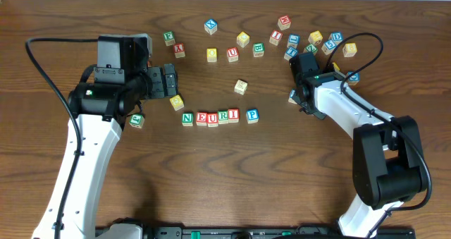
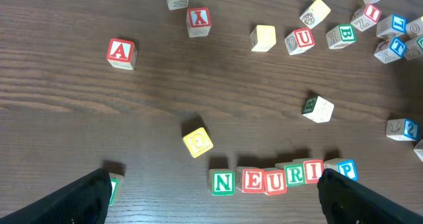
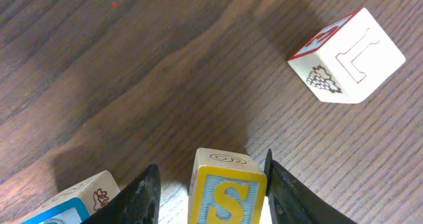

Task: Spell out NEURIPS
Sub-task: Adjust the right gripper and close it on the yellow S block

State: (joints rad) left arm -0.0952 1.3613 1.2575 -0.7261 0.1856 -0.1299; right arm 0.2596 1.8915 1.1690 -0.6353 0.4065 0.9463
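- Already counts six of seven letters placed on the table: N cube, then across a slim gap E cube, U cube, R cube and I cube touching in a row, and P cube just beside the I across a slim gap.
- Lacks only the S cube, which sits well right of the row beside the loose pile; cannot tell whether resting or lifted.
- Finds the right gripper part-open astride that S cube: one finger against its side and a slit of bare table on the other, so judged not yet clamped.
- Finds the left gripper spread fully wide with nothing in it, up and left of the row.
- Leaves, as a judgement: closing on the S, carrying it across, setting it after the P, and perhaps nudging the P tight to the I.
- Reads among the strays: red A cube, red Y cube, spare U cube, green B cube, and an L cube with a grape picture near the S.
- Shows no brand names.
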